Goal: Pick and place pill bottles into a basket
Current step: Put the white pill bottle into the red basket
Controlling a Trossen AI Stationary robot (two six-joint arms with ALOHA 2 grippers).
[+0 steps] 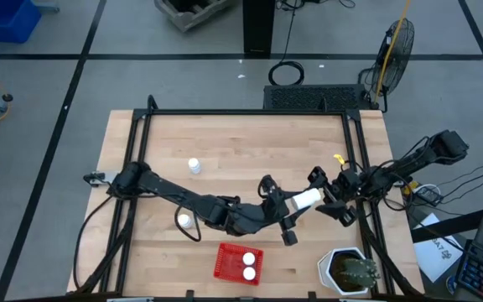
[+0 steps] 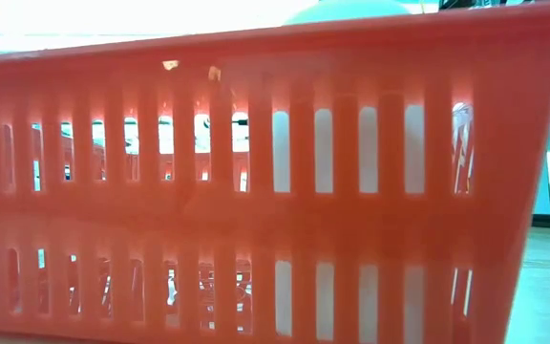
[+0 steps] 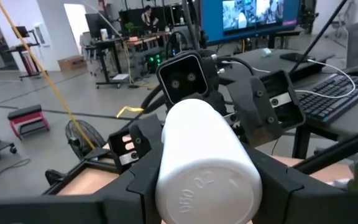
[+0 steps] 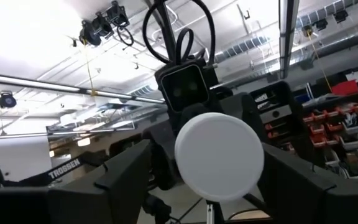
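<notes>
Left hand grips one bottle (image 1: 307, 199), right still open around it; basket (image 2: 275, 172) blocks low view.

The basket (image 2: 275, 182) fills the low view almost from edge to edge, so its left end is cut off and most of the table and both arms behind it are hidden; only pale shapes show through the slots, too vague to name. In the left wrist view the bottle (image 3: 205, 165) between the left pincer's (image 3: 207, 186) fingers runs off the picture's edge and hides the middle of the right pincer beyond it. In the right wrist view the bottle's round end (image 4: 219, 155) covers the middle of the pincer opposite. From above, which pincer truly clamps the bottle (image 1: 307, 199) is too small to tell.
</notes>
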